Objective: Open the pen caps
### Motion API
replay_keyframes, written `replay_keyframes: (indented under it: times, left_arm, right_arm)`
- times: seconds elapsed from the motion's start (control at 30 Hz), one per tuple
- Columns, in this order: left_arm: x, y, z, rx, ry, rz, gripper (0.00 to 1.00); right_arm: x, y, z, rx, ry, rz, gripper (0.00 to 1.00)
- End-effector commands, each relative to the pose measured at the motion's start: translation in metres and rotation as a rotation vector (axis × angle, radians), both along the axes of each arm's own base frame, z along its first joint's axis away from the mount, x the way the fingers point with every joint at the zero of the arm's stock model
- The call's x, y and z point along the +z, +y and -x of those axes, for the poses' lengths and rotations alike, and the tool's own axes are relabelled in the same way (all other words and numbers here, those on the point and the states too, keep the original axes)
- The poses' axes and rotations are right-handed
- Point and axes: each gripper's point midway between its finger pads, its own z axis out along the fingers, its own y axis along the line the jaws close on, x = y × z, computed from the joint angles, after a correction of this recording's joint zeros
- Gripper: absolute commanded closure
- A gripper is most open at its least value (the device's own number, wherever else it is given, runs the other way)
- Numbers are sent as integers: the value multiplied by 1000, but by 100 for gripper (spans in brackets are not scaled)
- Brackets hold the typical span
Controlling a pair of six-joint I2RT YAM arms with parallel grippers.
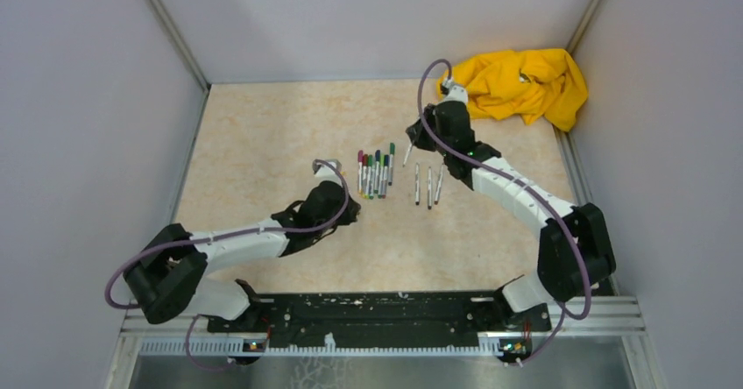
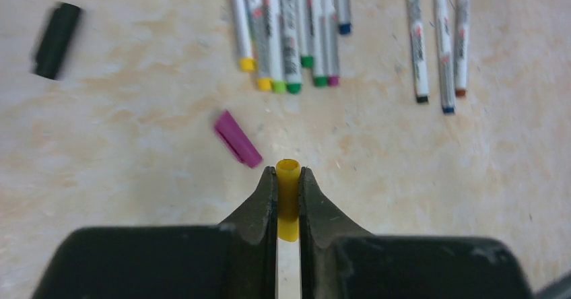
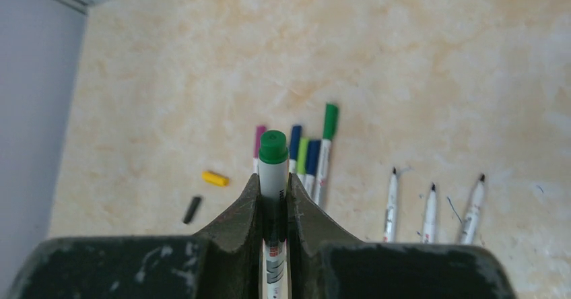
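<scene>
**Top external view.** The left gripper (image 1: pixel 352 213) sits low over the beige table (image 1: pixel 263 135), left of centre. It is just below and left of a tight row of capped pens (image 1: pixel 375 175). From here its jaws are too small to read. The right gripper (image 1: pixel 413 142) hangs right of centre, with a thin pale pen (image 1: pixel 407 153) poking down from it. Three uncapped pens (image 1: pixel 428 185) lie side by side just right of the row. A crumpled yellow cloth (image 1: pixel 526 82) fills the upper right corner.

**Left wrist view.** At lower centre the left gripper (image 2: pixel 288 179) is pinched on a yellow cap (image 2: pixel 288 171), which stands upright between the fingers with its open mouth on top. A magenta cap (image 2: pixel 237 139) lies loose on the table just up and left of the fingertips. A black cap (image 2: pixel 56 40), blurred, lies at upper left. The row of pens (image 2: pixel 289 36) runs along the top centre, coloured ends toward the camera. The three separate pens (image 2: pixel 441 43) lie at upper right.

**Right wrist view.** At lower centre the right gripper (image 3: pixel 273 186) is clamped on a white pen barrel with a green end (image 3: pixel 273 152), which stands upright above the fingers. Behind it lies the row of capped pens (image 3: pixel 322 152), in magenta, blue, light green and green. The three bare-tipped pens (image 3: pixel 431 208) lie at lower right. A second yellow cap (image 3: pixel 215 178) and the black cap (image 3: pixel 192 209) lie loose at left.
</scene>
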Motion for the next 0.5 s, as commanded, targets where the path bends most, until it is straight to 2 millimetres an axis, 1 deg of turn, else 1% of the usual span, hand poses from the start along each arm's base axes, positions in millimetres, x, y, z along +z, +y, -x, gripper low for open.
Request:
replay_keyframes:
  times: [0.0, 0.07, 0.17, 0.27, 0.3, 0.47]
  left_arm:
    - [15, 51, -29, 333, -23, -149, 87]
    - [14, 55, -34, 358, 1, -197, 87]
    - [6, 58, -43, 374, 37, -238, 85]
    - [-3, 59, -49, 368, 64, -234, 73]
    - [-6, 59, -52, 356, 72, -224, 71]
    - [-11, 63, -63, 327, 109, -171, 56]
  right_arm:
    - [-50, -4, 16, -7, 108, 201, 100]
    - [-65, -8, 18, -25, 146, 256, 100]
    - [-85, -16, 22, -42, 191, 307, 100]
    - [-101, -24, 25, -56, 226, 356, 100]
    - [-106, -26, 26, -59, 238, 375, 100]
    - [-129, -31, 29, -55, 288, 430, 100]
